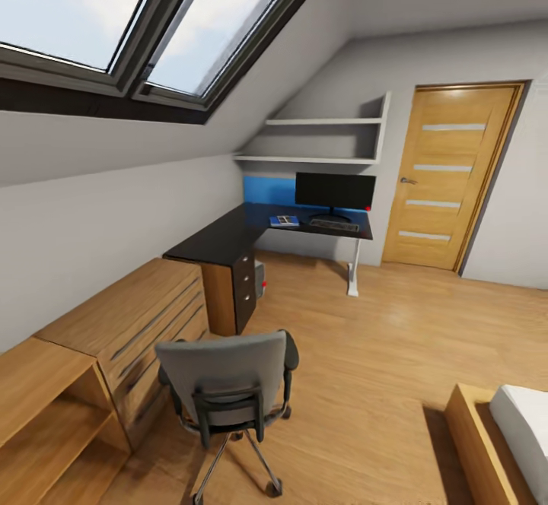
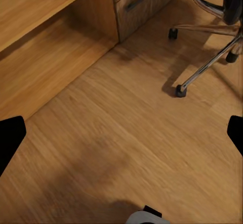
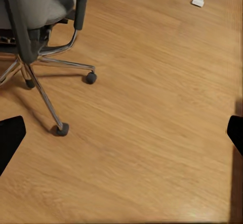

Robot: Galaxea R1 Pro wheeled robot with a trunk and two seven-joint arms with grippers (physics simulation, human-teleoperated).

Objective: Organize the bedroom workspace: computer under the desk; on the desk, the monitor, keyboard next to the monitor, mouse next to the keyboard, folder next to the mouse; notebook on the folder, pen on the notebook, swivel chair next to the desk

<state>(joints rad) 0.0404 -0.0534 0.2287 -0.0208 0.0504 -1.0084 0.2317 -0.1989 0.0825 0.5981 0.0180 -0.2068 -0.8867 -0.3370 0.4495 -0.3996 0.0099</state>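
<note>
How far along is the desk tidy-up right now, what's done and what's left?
Mostly done, it seems: the monitor and keyboard sit on the desk, a blue folder lies beside the keyboard, and the computer is under the desk. The mouse, notebook and pen are too small to confirm. In hand: nothing; both claws look open above bare floor. Left: the swivel chair stands away from the desk.

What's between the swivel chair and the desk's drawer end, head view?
Just bare wooden floor between the swivel chair and the desk drawer end in the head view. The light wooden drawer unit runs alongside, left of that stretch.
</note>
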